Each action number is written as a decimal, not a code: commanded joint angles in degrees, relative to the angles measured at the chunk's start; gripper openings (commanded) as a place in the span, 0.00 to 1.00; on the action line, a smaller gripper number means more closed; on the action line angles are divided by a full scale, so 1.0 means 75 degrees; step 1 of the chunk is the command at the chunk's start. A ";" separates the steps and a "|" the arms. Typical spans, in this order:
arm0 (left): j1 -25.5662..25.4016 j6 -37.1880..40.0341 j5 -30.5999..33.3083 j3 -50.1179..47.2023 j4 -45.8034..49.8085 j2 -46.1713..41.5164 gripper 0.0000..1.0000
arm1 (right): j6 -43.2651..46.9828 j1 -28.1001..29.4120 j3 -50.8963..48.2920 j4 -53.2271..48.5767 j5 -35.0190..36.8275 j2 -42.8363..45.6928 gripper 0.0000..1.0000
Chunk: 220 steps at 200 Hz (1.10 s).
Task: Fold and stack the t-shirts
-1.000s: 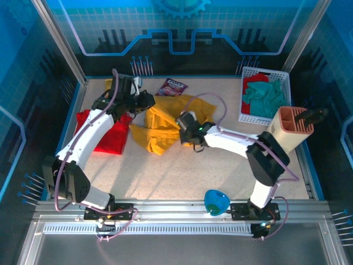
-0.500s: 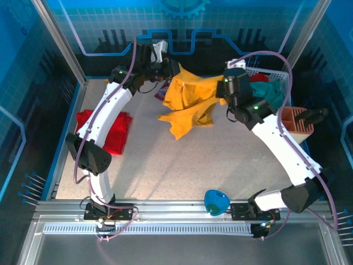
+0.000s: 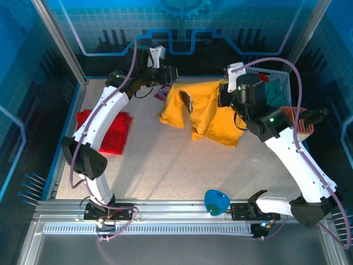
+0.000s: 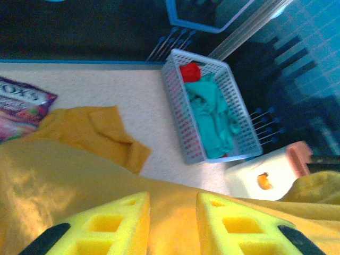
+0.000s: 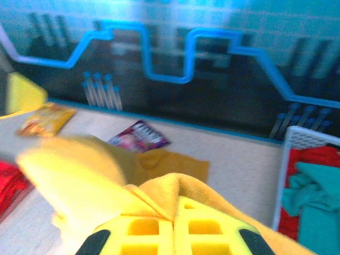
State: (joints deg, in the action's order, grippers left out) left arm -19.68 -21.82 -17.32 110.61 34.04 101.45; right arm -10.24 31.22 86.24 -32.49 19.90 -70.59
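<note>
The mustard-yellow t-shirt (image 3: 207, 110) hangs above the back of the table, held by my right gripper only. My left gripper (image 3: 170, 74) is opening near its left top edge; cloth (image 4: 64, 175) shows beyond the gap between the yellow fingers (image 4: 106, 228). My right gripper (image 3: 223, 94) is shut on the right top edge, a fold of the shirt (image 5: 159, 191) pinched at the closed fingertips (image 5: 143, 231). The shirt's lower part drapes toward the table. The red t-shirt (image 3: 107, 132) lies folded on the table at the left, apart from both grippers.
A white basket (image 3: 284, 83) with teal and red cloth stands at the back right. Beside it is a pink holder (image 3: 295, 118). A purple snack packet (image 3: 164, 92) lies behind the shirt, a yellow packet (image 5: 45, 119) further left. A blue object (image 3: 215, 201) sits at the front edge.
Both grippers have taken the yellow t-shirt off the table, lifted it toward the back and moved apart. The shirt went from a crumpled heap to hanging from the right gripper alone.
</note>
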 commanded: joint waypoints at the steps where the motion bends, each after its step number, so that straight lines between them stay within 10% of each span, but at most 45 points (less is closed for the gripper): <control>1: 0.0427 0.0365 0.0138 -0.0631 -0.0029 -0.0487 0.35 | 0.0217 0.0338 0.0005 -0.0451 -0.1837 -0.0195 0.00; 72: 0.1136 -0.0005 -0.0035 -0.3501 -0.0073 -0.1240 0.48 | -0.0316 0.2418 -0.0915 -0.0684 -0.1855 -0.1356 0.00; 108: 0.1136 -0.0247 0.0054 -0.4889 -0.0554 -0.1716 0.53 | -0.0492 0.2829 -0.1431 0.0018 -0.4320 -0.1614 0.05; 142: 0.1136 -0.0239 0.0118 -0.5008 -0.0468 -0.1436 0.59 | -0.0287 0.3049 -0.1651 -0.0498 -0.4038 -0.1890 0.13; 220: 0.0543 -0.0692 0.0658 -0.4866 -0.1039 0.0401 0.63 | -0.2761 0.0509 -0.3909 -0.0666 -0.1114 -0.0222 0.75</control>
State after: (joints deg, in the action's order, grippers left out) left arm -14.37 -24.88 -14.33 73.34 27.70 100.92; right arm -21.78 41.58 61.60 -35.94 5.34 -75.33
